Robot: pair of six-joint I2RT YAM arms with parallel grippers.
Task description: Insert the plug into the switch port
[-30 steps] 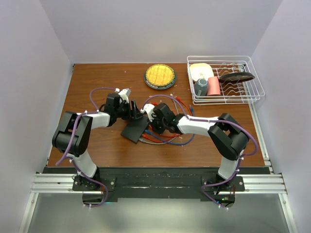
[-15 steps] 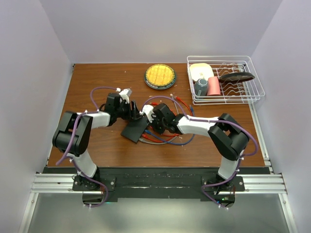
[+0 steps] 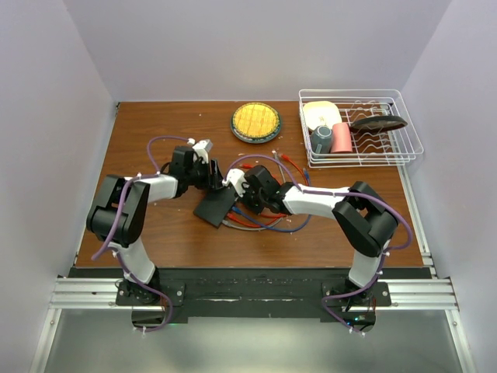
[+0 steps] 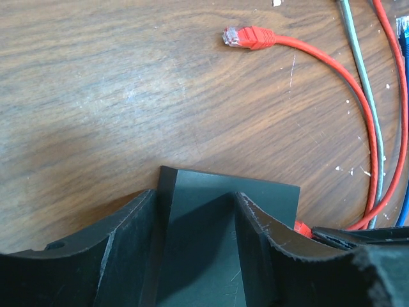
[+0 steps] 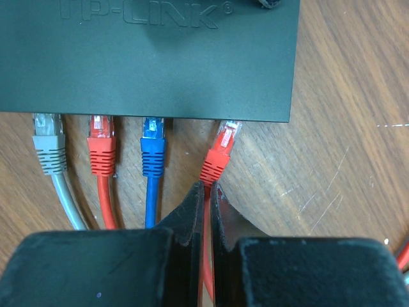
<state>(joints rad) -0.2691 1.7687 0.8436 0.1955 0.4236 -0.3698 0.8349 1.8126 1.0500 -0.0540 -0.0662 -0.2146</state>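
Observation:
The switch [image 5: 147,57] is a flat dark grey box lying on the wooden table, also seen in the overhead view [image 3: 215,207]. Grey, red and blue plugs sit in three of its ports. A fourth, red plug [image 5: 222,148] lies tilted, its clear tip at the port edge near the switch's right corner. My right gripper [image 5: 208,187] is shut on the red cable just behind that plug's boot. My left gripper [image 4: 195,198] stands open over the far end of the switch [image 4: 217,204], one finger beside its edge, the other over its top.
A loose red plug [image 4: 246,37] with its cable lies on the wood beyond the switch, next to grey [image 4: 364,96] and blue cables. A round yellow dish [image 3: 255,122] sits at the back. A white wire rack [image 3: 404,138] with dishes stands at the back right.
The left wrist has shifted slightly toward the back and its jaws have narrowed a little over the switch. The right gripper keeps its hold on the red cable, barely moved.

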